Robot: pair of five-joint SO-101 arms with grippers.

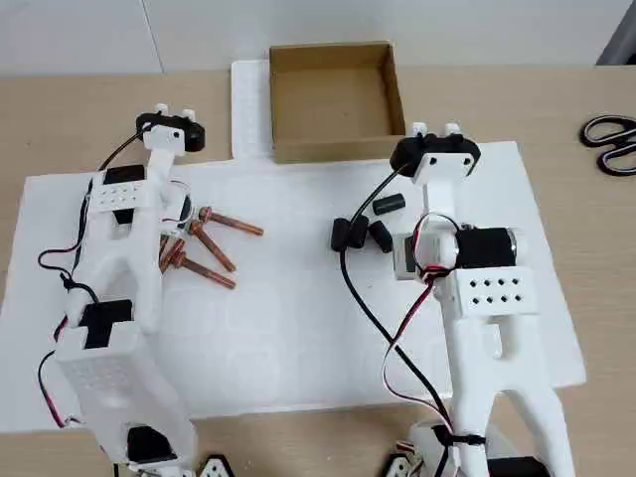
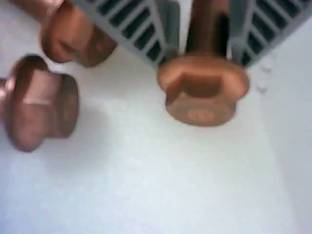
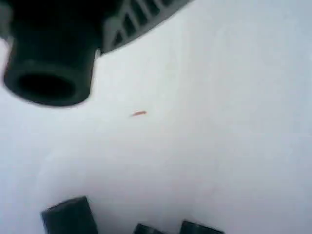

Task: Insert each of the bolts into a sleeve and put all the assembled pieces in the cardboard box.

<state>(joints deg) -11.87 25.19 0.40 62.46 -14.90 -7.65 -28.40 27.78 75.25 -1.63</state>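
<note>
High view: copper-coloured metal bolts (image 1: pixel 211 244) lie beside the left arm, short black cylindrical sleeves (image 1: pixel 350 234) beside the right, with the brown cardboard box (image 1: pixel 333 99) beyond.

Left wrist view: the left pincer (image 2: pixel 204 24) grasps one bolt (image 2: pixel 202 90) by its shank. It is probably stiff, smooth and slippery.

Right wrist view: the right pincer (image 3: pixel 73 19) appears clenched on one sleeve (image 3: pixel 48 66), likely light and rigid, with its bore unobstructed.

Bright even light, soft shadows

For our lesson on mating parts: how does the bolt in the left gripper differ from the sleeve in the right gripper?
The bolt, in the left gripper, is copper-coloured; the sleeve, in the right gripper, is black. The bolt ends in a solid flanged head; the sleeve ends in an open hole. Both are held over the white sheet.
</note>
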